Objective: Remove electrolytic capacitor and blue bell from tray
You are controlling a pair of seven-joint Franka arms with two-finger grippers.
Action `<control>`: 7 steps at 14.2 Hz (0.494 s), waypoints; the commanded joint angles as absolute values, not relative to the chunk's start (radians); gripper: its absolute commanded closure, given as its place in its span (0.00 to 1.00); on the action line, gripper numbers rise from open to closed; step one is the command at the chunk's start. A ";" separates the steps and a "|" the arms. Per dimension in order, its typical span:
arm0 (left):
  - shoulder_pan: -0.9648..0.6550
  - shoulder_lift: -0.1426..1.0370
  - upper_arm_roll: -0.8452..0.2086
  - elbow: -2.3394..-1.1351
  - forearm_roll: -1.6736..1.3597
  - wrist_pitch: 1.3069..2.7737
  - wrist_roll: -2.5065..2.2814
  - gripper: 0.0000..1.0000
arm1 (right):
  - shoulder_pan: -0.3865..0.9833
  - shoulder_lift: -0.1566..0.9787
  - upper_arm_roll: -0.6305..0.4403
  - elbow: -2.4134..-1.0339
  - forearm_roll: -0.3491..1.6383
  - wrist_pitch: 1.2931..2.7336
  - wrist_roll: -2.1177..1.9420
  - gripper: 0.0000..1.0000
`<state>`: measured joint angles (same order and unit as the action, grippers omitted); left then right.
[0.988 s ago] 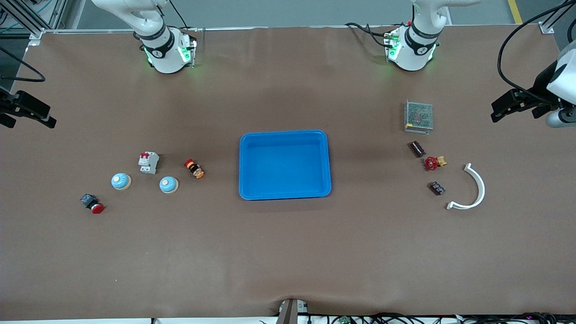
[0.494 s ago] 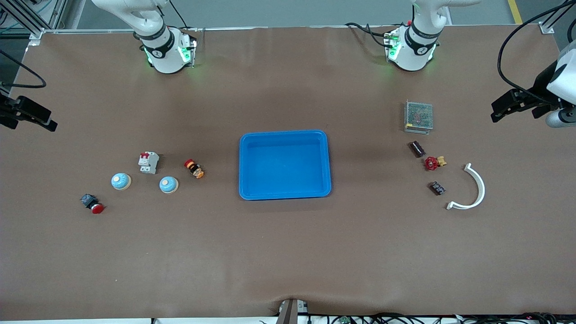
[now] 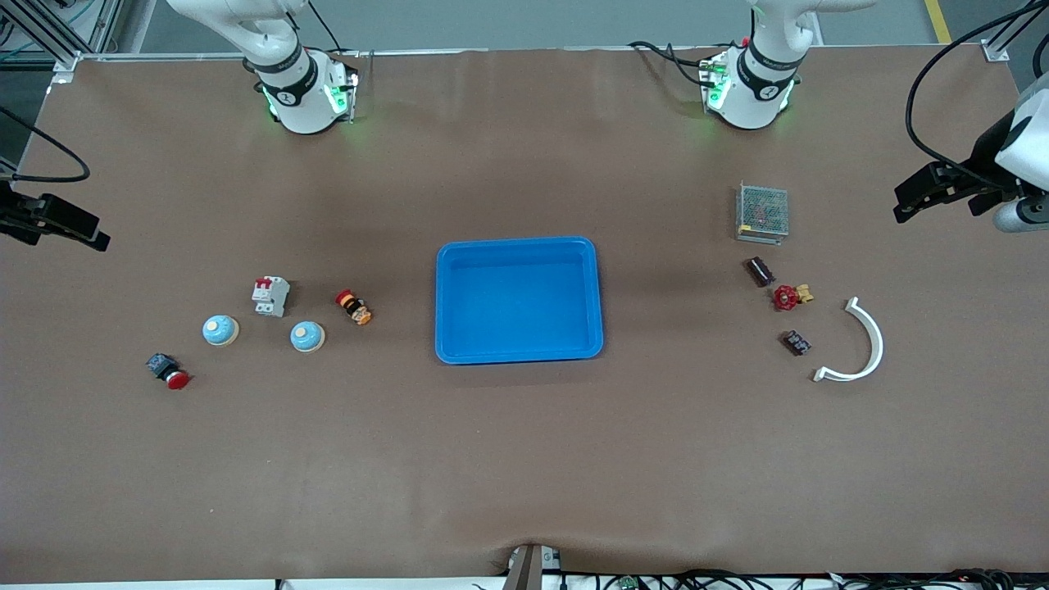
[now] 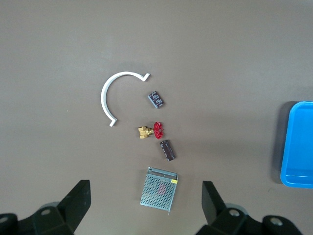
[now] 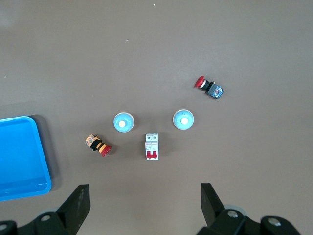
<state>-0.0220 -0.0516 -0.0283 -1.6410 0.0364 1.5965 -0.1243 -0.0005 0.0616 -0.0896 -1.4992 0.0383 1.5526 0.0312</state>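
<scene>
Tray already looks bare, so just park both arms: left pincer and right pincer hang spread wide, holding nothing.

We see a robotics lab or test bench: two robot arm bases with green status lights are bolted along a wide table covered in brown matting, aluminium framing stands at its corners, loose cables run along its edge, and small industrial electrical parts lie scattered.

Blue tray mid-table, seemingly empty.
</scene>
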 commanded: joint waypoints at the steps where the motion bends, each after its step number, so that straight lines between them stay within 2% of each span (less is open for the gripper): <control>1: -0.014 -0.060 -0.034 -1.643 0.015 1.592 -0.107 0.00 | 0.002 0.057 -0.092 -1.491 0.032 1.537 0.040 0.00; 7: -0.015 -0.060 -0.034 -1.643 0.014 1.595 -0.109 0.00 | 0.005 0.057 -0.091 -1.491 0.025 1.539 0.037 0.00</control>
